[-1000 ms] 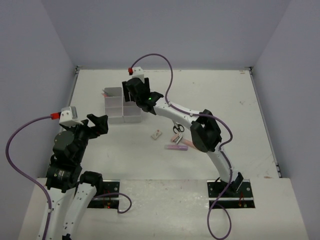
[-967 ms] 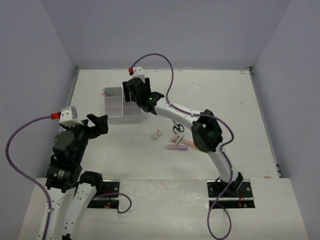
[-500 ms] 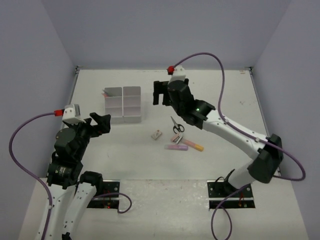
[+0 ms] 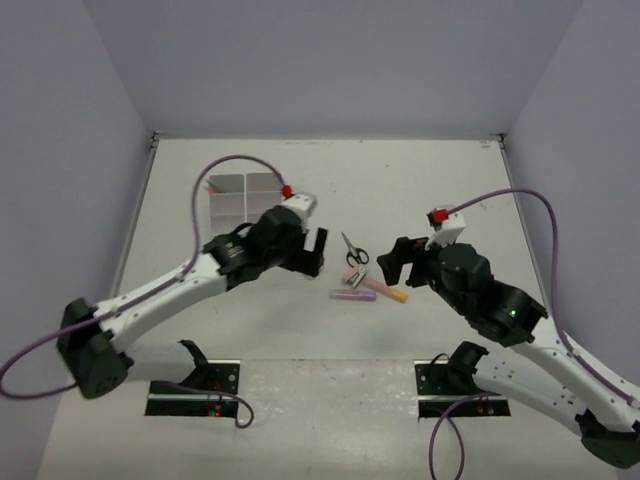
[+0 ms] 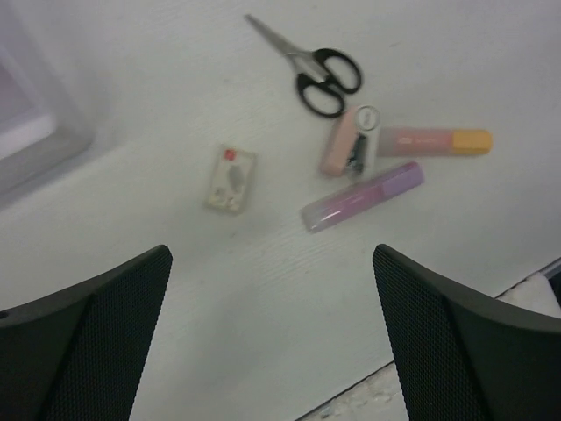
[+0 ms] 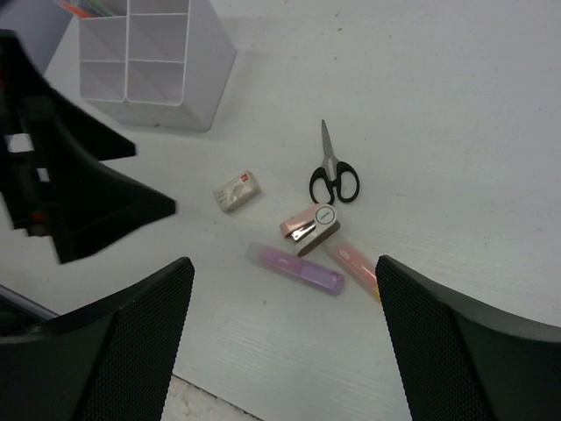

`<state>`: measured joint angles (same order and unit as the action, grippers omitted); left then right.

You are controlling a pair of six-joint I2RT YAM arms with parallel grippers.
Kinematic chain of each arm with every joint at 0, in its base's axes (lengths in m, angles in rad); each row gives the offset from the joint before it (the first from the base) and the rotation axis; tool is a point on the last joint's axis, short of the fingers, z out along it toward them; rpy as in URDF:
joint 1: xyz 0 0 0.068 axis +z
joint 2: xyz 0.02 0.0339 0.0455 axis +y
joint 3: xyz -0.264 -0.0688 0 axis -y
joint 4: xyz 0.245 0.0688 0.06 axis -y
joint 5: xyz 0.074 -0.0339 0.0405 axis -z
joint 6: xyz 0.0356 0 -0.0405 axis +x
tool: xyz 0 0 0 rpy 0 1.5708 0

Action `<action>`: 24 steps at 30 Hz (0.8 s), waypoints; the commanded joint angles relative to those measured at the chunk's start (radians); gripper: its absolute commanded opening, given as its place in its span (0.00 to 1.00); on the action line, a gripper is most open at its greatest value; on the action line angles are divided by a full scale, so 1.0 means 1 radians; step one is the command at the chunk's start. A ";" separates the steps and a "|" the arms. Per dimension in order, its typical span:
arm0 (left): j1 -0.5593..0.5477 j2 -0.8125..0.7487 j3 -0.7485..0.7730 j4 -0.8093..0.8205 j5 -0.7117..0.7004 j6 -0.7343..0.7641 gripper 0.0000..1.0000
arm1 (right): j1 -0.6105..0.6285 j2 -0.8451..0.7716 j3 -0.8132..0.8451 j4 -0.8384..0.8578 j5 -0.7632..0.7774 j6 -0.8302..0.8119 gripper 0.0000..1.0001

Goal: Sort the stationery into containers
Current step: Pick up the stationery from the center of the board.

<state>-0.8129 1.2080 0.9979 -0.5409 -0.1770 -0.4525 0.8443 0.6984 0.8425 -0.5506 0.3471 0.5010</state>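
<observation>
Sorting step: a fresh pick is being lined up, as I read it; nothing is gripped and five pieces lie loose on the table
Left end effector: fingers spread wide, empty, hovering over the white eraser
Right end effector: fingers spread wide, empty, held above the cluster
Cluster: scissors, small pink item, pink-orange marker and purple marker lie close together; the eraser sits apart, on the tray side
Tray: at the far left of the table, well apart from the cluster; coloured pens show in one far compartment
Next move: probably the left arm lowers onto the eraser, which calls for fingers straddling it and reaching right down to the table, since it lies flat
</observation>
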 commanded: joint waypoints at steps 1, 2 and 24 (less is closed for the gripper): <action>-0.109 0.298 0.195 -0.060 -0.125 0.001 1.00 | 0.001 -0.135 0.020 -0.143 0.006 0.067 0.85; -0.109 0.347 0.205 -0.065 -0.124 0.006 1.00 | 0.001 -0.172 0.023 -0.158 0.006 0.067 0.84; 0.050 0.674 0.299 -0.044 0.160 0.289 0.86 | 0.001 -0.296 -0.029 -0.126 -0.148 -0.024 0.86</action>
<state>-0.7952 1.8658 1.2942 -0.6427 -0.1370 -0.2278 0.8440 0.3560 0.8318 -0.7410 0.2417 0.5020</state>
